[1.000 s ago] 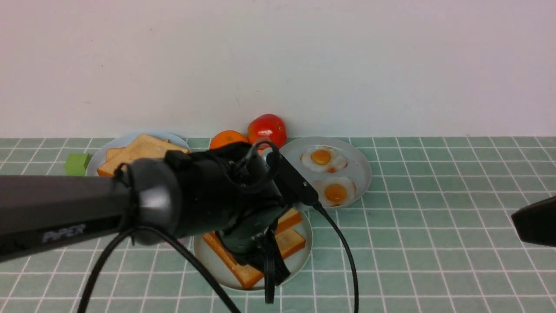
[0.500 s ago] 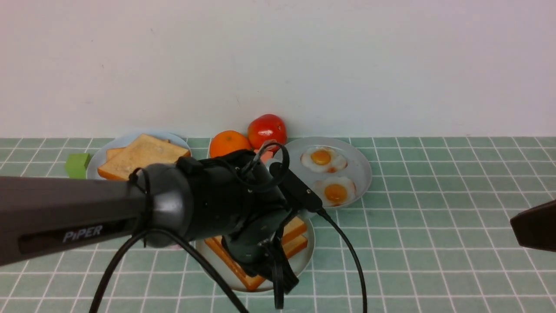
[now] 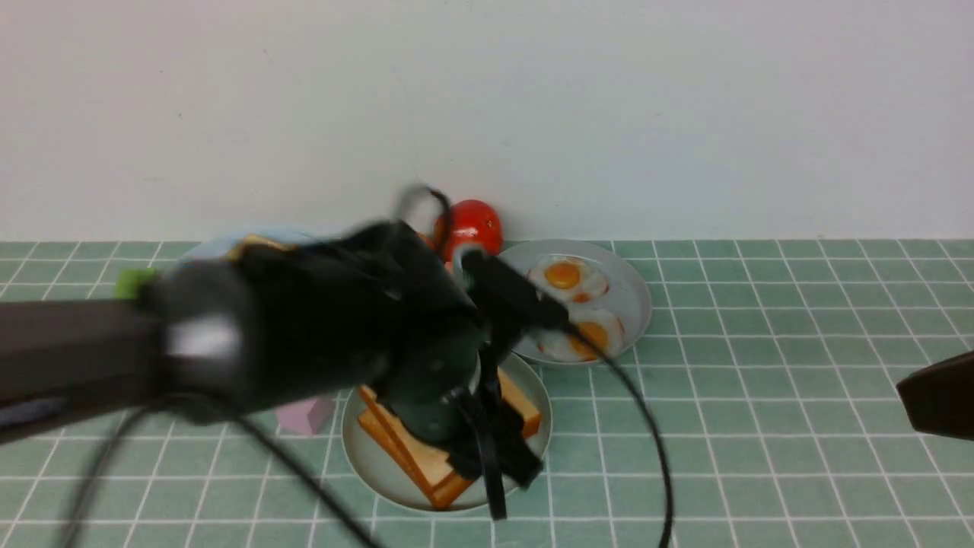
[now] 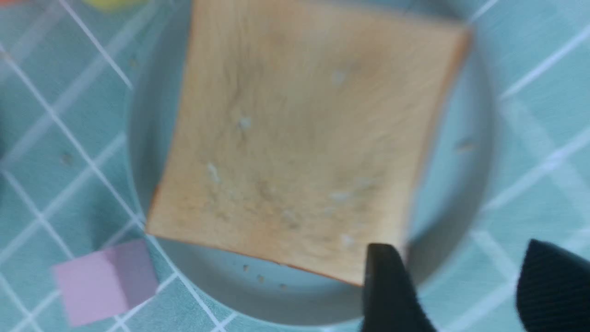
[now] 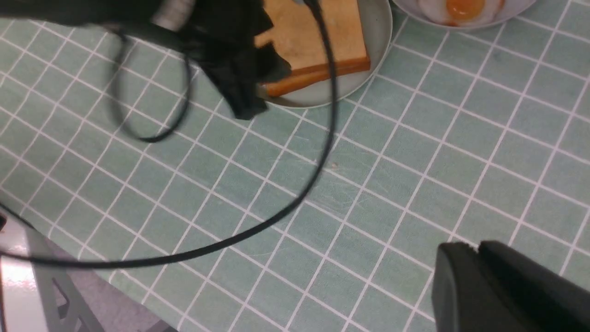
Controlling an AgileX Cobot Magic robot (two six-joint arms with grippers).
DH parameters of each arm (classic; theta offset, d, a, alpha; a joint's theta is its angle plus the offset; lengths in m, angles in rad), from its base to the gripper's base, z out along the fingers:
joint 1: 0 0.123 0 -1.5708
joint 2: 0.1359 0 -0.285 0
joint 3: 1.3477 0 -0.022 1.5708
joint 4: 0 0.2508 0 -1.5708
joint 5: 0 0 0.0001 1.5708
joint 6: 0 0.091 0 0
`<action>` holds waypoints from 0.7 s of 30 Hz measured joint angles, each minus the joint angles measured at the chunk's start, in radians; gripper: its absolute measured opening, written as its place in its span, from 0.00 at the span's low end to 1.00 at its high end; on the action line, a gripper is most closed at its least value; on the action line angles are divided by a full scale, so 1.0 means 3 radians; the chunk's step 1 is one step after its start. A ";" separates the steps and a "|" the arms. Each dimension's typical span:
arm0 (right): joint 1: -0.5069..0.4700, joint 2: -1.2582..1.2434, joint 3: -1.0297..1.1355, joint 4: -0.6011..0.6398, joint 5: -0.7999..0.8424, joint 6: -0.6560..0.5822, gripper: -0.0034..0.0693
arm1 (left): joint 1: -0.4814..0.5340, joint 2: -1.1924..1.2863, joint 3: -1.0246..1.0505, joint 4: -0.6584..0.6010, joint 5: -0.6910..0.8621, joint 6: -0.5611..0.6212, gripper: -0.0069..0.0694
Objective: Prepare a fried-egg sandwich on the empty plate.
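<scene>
Opening of the left gripper (image 4: 461,249) has progressed over the last second: its jaws now stand wide apart, with nothing pinched between them. In the front view, the two toast edges seen apart on the side facing the egg plate (image 3: 638,304) now appear as one, so the upper toast slice (image 4: 299,138) has apparently settled. The left arm (image 3: 319,335) has also shifted, exposing more of this slice.

Task status: the upper slice lies over the lower toast slice (image 3: 384,443) on the pale grey plate (image 3: 374,476), slightly offset. The sandwich's egg is not visible; it is presumably enclosed. Assembly is judged essentially complete, leaving withdrawal of the arm.

Right gripper (image 5: 477,258): stationed well apart from the sandwich; its jaws are closed.

Surroundings: two other fried eggs occupy the egg plate just beyond the sandwich. A pink block (image 3: 304,415) sits near the pale grey plate on the surface (image 3: 761,426).

Caution: one left finger is close to a toast corner. Lift clear before moving sideways, or the upper slice may be dragged. Keep the looping cable (image 3: 647,426) off the eggs.
</scene>
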 joint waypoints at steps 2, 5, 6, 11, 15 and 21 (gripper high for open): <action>0.0000 -0.0062 0.0000 -0.0024 0.0009 0.0000 0.15 | -0.0092 -0.0365 0.0030 -0.0042 -0.0031 -0.0016 0.44; 0.0000 -0.0229 0.0000 -0.0067 0.0046 0.0000 0.15 | -0.0243 -0.1067 0.0242 -0.0075 -0.0290 -0.0143 0.24; 0.0000 -0.0299 0.0000 -0.0093 0.0080 0.0003 0.15 | -0.0277 -0.1339 0.0375 -0.0076 -0.0419 -0.0220 0.14; 0.0000 -0.0711 0.0089 -0.0230 0.0130 0.0048 0.15 | -0.0311 -0.2706 0.1355 -0.0083 -0.1079 -0.0589 0.07; 0.0000 -0.1144 0.0409 -0.0431 0.0129 0.0250 0.14 | -0.0311 -0.3764 0.2269 -0.0059 -0.1663 -0.0794 0.07; 0.0000 -0.1702 0.1041 -0.0624 -0.0164 0.0631 0.03 | -0.0311 -0.4801 0.3025 -0.0018 -0.1951 -0.0845 0.07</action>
